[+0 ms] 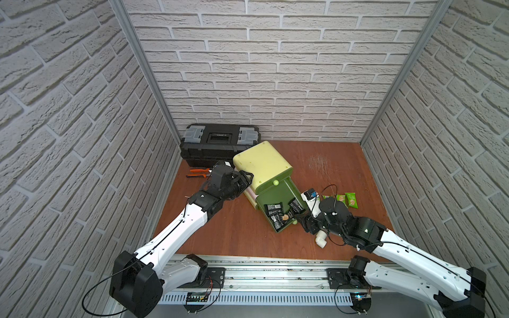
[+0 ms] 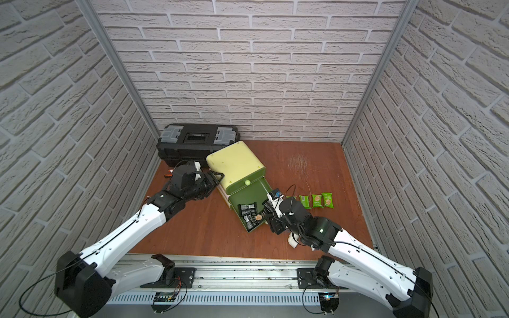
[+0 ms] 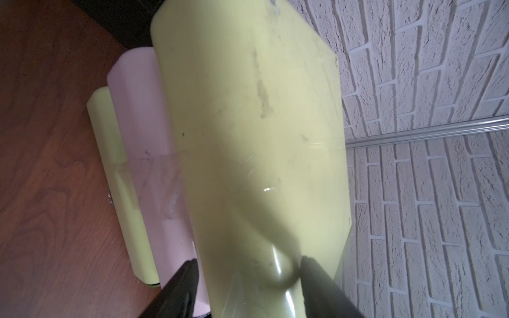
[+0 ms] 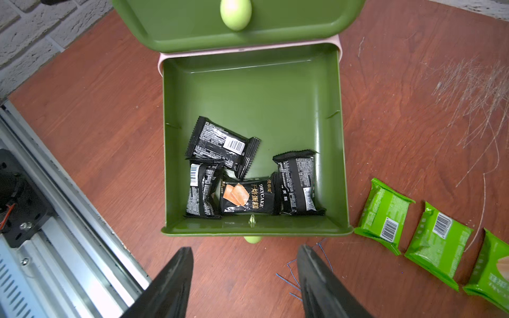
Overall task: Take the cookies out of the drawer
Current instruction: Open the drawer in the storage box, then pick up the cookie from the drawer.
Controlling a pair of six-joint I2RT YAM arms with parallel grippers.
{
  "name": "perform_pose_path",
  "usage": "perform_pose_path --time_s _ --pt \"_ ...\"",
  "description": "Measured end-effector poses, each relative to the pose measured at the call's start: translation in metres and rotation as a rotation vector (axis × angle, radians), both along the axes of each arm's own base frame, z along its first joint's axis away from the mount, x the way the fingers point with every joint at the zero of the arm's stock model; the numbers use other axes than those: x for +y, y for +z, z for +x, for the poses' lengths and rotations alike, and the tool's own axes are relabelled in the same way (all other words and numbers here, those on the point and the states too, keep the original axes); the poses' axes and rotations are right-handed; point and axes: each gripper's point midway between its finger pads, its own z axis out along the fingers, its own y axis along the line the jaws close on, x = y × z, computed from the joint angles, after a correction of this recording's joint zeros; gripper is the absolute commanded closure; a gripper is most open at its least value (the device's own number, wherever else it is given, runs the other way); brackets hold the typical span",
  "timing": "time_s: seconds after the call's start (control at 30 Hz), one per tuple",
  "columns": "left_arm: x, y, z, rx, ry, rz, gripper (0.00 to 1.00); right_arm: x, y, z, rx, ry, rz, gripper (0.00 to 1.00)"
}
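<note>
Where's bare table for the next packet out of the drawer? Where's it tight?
Free: the table behind the green packets, toward the back wall; also the stretch in front, between the left arm and the drawer. Crowded: right of the drawer, where the green packets, right arm and pipe elbow sit; and the back-left corner with toolbox and pliers.

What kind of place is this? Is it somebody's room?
Probably a robot test booth, not a home: brick-pattern panels wall in a wooden tabletop, and two robot arms sit on a metal rail.
</note>
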Motion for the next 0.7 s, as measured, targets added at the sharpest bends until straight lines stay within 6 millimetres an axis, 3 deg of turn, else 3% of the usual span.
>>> perform_pose_path --time_s 0.23,0.47,0.57,0.7 --pt "0.017 0.015 -0.008 -0.045 0.040 0.028 0.24 0.030 -0.012 0.004 0.166 0.033 -0.036 0.40" --pt "0.050 0.041 -0.034 -0.119 0.125 0.036 0.32 0.055 -0.045 0.000 0.282 0.038 -0.054 0.42" --pt "0.061 0.028 -0.051 -0.104 0.145 0.036 0.35 0.062 -0.055 0.004 0.310 0.021 -0.047 0.43" --pt "0.059 -0.011 -0.075 -0.027 0.116 0.067 0.36 0.071 -0.068 0.008 0.348 0.000 -0.048 0.43"
